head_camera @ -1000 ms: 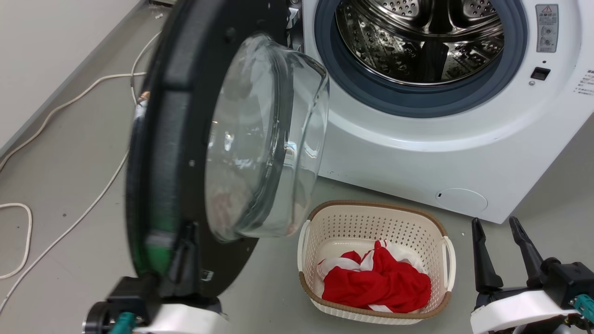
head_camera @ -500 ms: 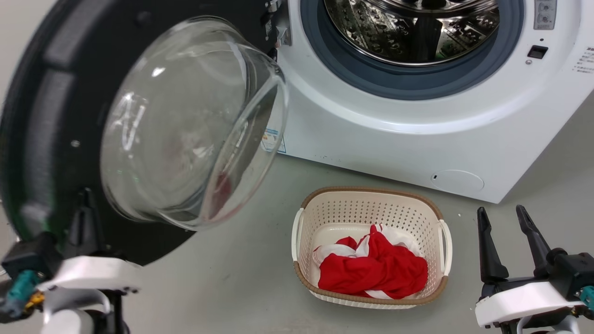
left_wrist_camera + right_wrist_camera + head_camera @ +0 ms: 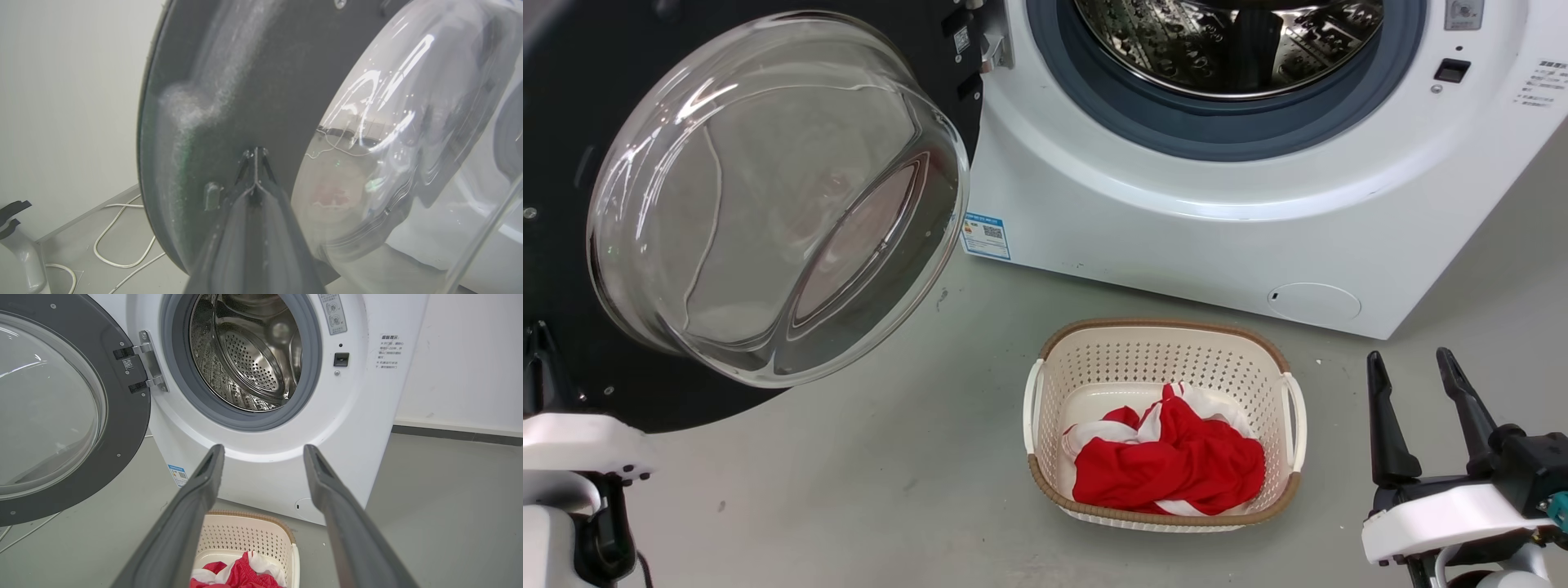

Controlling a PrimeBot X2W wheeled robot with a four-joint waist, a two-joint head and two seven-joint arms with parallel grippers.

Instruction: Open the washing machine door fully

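Wider than a second ago, your door [image 3: 768, 196] stands almost fully open; your closed left tool [image 3: 255, 155] presses its inner face, right tool [image 3: 1410, 359] spread, idle; little swing left

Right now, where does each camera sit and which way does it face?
Head view: on the head, looking forward and down at the washing machine door, drum and basket; the open right tool shows lower right.
Left wrist view: on the left wrist, looking along the shut left tool at the door's inner face.
Right wrist view: on the right wrist, looking along the right tool at the drum.
Shared: head and right wrist views both show door, drum and basket.
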